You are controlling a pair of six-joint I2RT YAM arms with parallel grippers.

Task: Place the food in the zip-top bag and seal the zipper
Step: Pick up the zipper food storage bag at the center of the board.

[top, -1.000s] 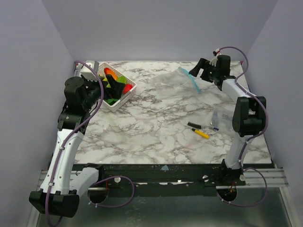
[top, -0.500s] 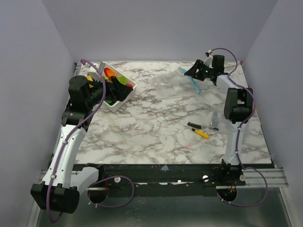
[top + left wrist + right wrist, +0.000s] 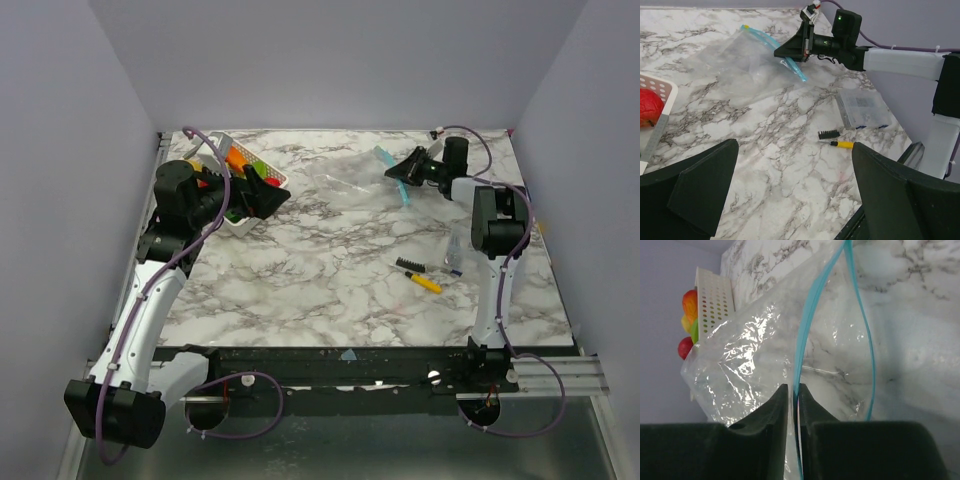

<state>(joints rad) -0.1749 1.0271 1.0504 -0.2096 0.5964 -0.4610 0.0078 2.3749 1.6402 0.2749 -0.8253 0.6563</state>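
Toward the back of the worktop [image 3: 320, 290], just right of centre, your right gripper [image 3: 791, 392] is pinched on the zipper [image 3: 807, 320]. One lip of the teal strip runs up through the thin slit between its fingers. The other lip bows away to the right, so the mouth gapes a little. The bag [image 3: 345, 180] lies crinkled and flat on the marble, between that gripper and the basket [image 3: 715, 300] at far left.

The food [image 3: 689, 305] sits in the basket, and nothing coloured shows inside the bag. Your left gripper [image 3: 795, 150] hovers by the basket's edge, its fingers wide apart and empty, its camera looking across the worktop at the bag.

The step in hand looks like securing the bag's mouth, so loading has not begun. Next, you probably need to lift the held lip enough to keep the mouth open and facing the basket. The left gripper then has to drop onto one piece of food and carry it across. The film is thin and slippery, so it may slip from the pinch when lifted.
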